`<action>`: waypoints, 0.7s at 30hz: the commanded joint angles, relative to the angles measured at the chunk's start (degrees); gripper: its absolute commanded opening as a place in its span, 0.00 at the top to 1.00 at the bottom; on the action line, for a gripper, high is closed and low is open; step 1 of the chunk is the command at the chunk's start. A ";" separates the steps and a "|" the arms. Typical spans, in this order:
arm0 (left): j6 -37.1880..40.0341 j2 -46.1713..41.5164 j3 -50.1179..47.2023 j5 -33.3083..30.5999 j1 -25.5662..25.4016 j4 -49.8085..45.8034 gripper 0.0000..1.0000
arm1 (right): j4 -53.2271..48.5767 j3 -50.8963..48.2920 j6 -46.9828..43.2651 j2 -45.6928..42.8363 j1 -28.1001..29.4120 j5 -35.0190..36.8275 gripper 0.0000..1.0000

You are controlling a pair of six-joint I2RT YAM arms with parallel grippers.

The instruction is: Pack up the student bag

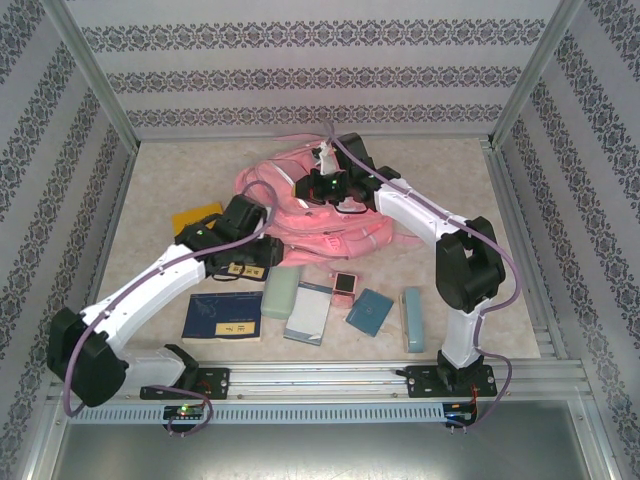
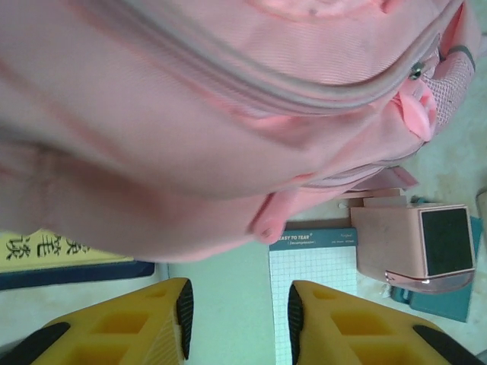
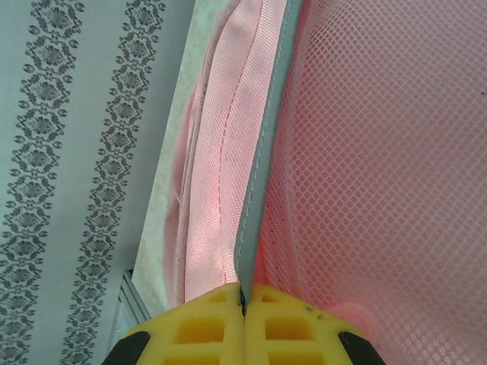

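The student bag (image 1: 290, 205), a large pink backpack, lies flat in the middle of the table. My right gripper (image 1: 322, 186) reaches over its far side. In the right wrist view the yellow fingers (image 3: 243, 293) are shut on the grey trim (image 3: 259, 182) that edges the bag's pink mesh panel (image 3: 380, 152). My left gripper (image 1: 258, 240) hovers at the bag's near left edge. In the left wrist view it (image 2: 237, 304) stands open with nothing between the pads, just below the bag's zipped front (image 2: 228, 114).
A row of items lies in front of the bag: a dark blue book (image 1: 224, 318), a pale green case (image 1: 281, 292), a grid notepad (image 1: 308, 312), a pink device (image 1: 344, 287), a teal booklet (image 1: 370, 310) and a teal pencil case (image 1: 413, 318). A yellow book (image 1: 197, 217) lies at left.
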 commanded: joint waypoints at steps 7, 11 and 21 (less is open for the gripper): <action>3.44 5.89 3.22 -7.38 -4.39 2.99 0.65 | 6.94 3.87 9.64 -3.48 -1.96 -0.66 1.00; 3.43 7.26 2.49 -11.32 -6.15 3.87 0.61 | 7.44 3.74 11.09 -3.86 -2.15 -1.29 1.00; 1.73 10.91 -0.13 -16.06 -6.34 6.86 0.56 | 10.92 2.03 14.35 -4.36 -2.58 -2.29 1.00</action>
